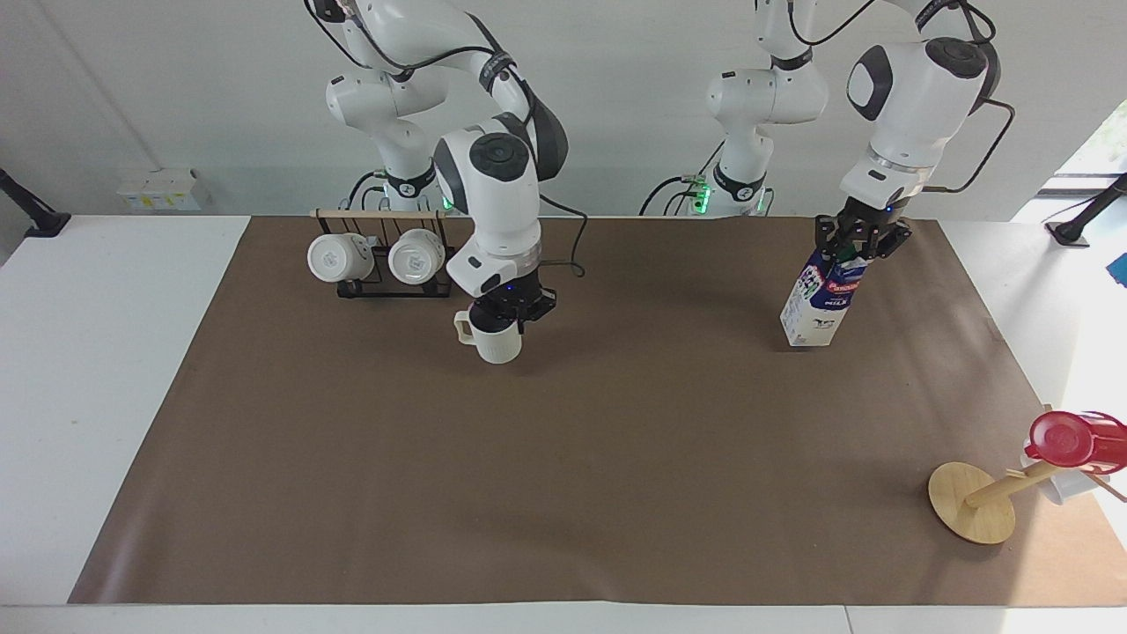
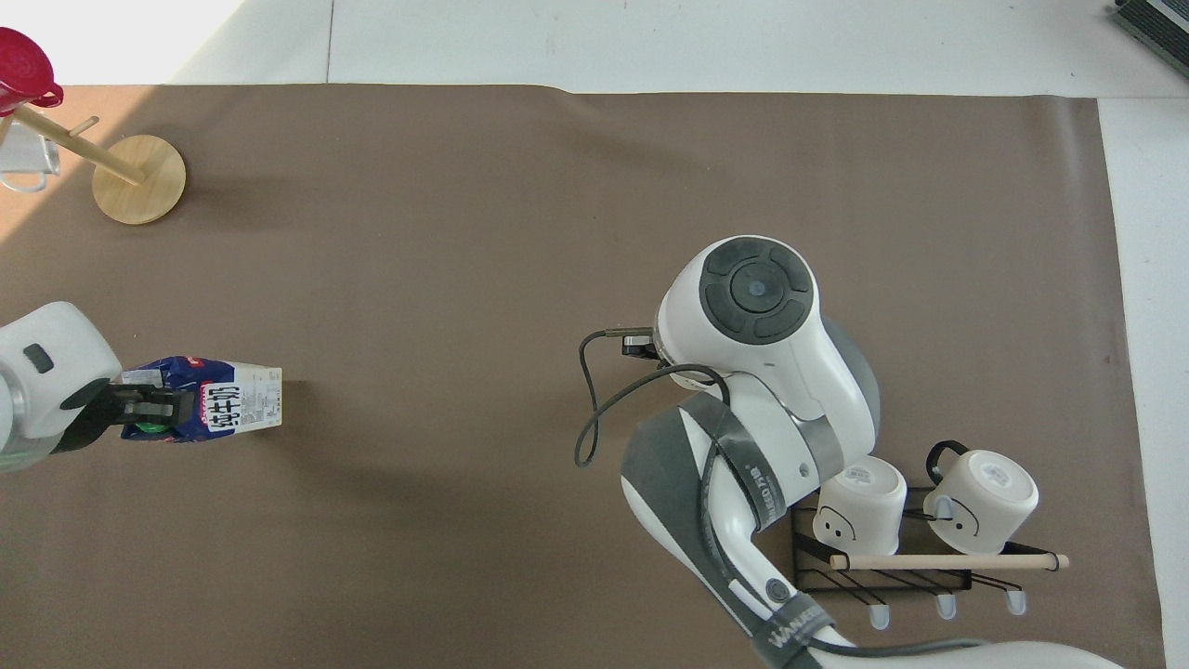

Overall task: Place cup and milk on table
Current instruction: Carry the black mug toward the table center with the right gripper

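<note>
The off-white ribbed cup hangs upright from my right gripper, which is shut on its rim. It is low over the brown mat of the table, beside the mug rack. In the overhead view the right arm covers the cup. The milk, a blue and white carton with a green cap, leans under my left gripper, which is shut on its top. Its base is at the mat; I cannot tell whether it touches. From overhead, the left gripper holds the milk toward the left arm's end.
A black wire rack with two white mugs stands near the robots at the right arm's end, also seen from overhead as the rack. A wooden mug stand carrying a red cup is far from the robots at the left arm's end.
</note>
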Controlling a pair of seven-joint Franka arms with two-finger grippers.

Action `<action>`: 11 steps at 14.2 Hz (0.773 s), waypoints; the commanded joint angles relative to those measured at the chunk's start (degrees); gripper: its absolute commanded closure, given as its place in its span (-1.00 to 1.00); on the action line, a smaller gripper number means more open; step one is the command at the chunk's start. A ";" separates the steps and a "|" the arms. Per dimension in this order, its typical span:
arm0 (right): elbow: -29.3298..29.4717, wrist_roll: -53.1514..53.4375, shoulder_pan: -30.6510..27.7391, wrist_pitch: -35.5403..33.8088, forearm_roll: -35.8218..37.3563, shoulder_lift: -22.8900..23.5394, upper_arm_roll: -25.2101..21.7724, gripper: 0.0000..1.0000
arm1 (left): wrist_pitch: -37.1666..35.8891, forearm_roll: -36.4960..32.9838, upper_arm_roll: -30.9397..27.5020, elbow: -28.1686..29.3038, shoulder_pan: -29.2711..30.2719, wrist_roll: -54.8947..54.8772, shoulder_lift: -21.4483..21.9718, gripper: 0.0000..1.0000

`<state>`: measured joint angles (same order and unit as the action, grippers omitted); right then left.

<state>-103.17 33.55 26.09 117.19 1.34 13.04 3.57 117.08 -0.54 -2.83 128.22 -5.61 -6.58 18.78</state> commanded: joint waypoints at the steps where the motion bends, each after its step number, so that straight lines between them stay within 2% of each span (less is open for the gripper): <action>1: 0.43 3.87 2.55 0.14 0.42 1.37 0.38 1.00 | -3.94 0.19 0.19 -5.07 -0.10 0.25 -1.64 0.17; 5: -1.67 8.71 5.46 4.79 1.04 3.30 0.47 1.00 | -7.91 0.19 0.19 -8.34 -0.10 0.60 -2.26 0.17; 11: -2.91 11.36 8.53 6.20 1.04 4.53 0.38 1.00 | -10.73 0.19 1.94 -9.31 -0.28 5.68 -1.73 0.17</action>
<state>-105.38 42.88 33.86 122.16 1.44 17.59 3.64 108.21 -0.54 -1.88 120.51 -5.65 -3.48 17.45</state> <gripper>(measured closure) 0.960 0.581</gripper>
